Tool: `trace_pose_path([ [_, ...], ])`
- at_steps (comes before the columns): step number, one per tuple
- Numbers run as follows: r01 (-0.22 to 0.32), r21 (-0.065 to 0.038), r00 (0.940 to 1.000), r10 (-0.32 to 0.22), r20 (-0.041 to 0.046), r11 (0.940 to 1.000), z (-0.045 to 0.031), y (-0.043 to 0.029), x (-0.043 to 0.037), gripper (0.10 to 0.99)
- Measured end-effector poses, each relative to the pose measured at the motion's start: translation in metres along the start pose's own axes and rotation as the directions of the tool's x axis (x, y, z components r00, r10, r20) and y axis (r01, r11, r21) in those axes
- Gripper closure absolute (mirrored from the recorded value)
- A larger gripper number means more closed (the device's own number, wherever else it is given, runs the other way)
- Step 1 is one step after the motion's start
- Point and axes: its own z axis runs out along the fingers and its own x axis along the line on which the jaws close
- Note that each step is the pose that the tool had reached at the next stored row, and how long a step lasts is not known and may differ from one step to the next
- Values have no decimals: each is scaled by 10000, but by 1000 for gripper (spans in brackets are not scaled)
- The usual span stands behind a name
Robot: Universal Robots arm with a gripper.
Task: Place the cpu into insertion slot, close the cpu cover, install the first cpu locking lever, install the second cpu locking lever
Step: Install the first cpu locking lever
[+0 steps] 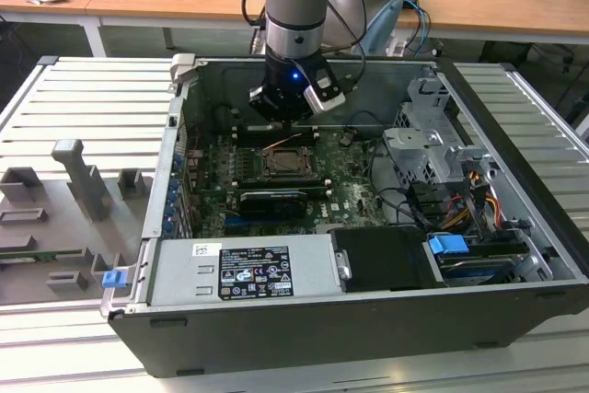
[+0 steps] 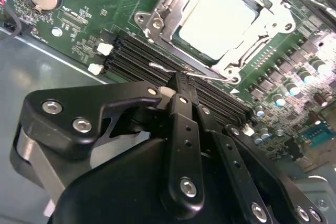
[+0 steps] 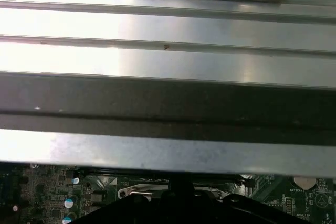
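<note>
CPU [image 2: 220, 17] lies flat inside the insertion slot [image 1: 274, 168], with its pale metal face up. The CPU cover [image 2: 160, 11] is folded down over it, so its frame sits around the edges of the chip.

The gripper [image 2: 181, 83] is just beside the insertion slot, on the side where the long black memory slots [image 2: 131, 59] run. Its fingers look pressed together and they pinch nothing. The tips are at a thin wire locking lever [image 2: 207, 75], which lies along that edge of the slot. I cannot tell if they really touch it or are only very close above it. In the exterior view the gripper [image 1: 287, 115] hangs over the far edge of the insertion slot, inside the open computer case [image 1: 304, 319].

I judge that the step in hand is the work on a locking lever. To do it well, the closed tips should press on the wire itself and not on the memory slots beside it. The push should be slow and follow the lever's swing toward the slot, because thin wire slips easily off smooth fingers. The green board [image 2: 79, 24] around the slot carries small parts, so the tips should stay clear of it.
</note>
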Motion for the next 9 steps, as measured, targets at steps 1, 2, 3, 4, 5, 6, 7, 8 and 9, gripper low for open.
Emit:
trace_pose_path([
  [1, 1, 1, 10000, -1, 0, 10000, 6, 1, -8, 980],
  [2, 1, 2, 10000, -1, 0, 10000, 15, 2, -13, 980],
  [3, 1, 1, 10000, -1, 0, 10000, 23, 1, -21, 980],
  [4, 0, 2, 10000, 0, -1, 10000, 39, -2, -44, 980],
  [5, -1, 2, 10000, 1, 0, 10000, 48, -4, -57, 980],
  [6, 0, 1, 10000, 0, 0, 10000, 55, -5, -68, 980],
  [7, -2, 1, 10000, 2, 0, 10000, 68, -7, -79, 980],
  [8, -2, 1, 10000, 2, 0, 10000, 83, -9, -83, 980],
  [9, -3, 1, 10000, 3, 1, 10000, 94, -10, -86, 980],
])
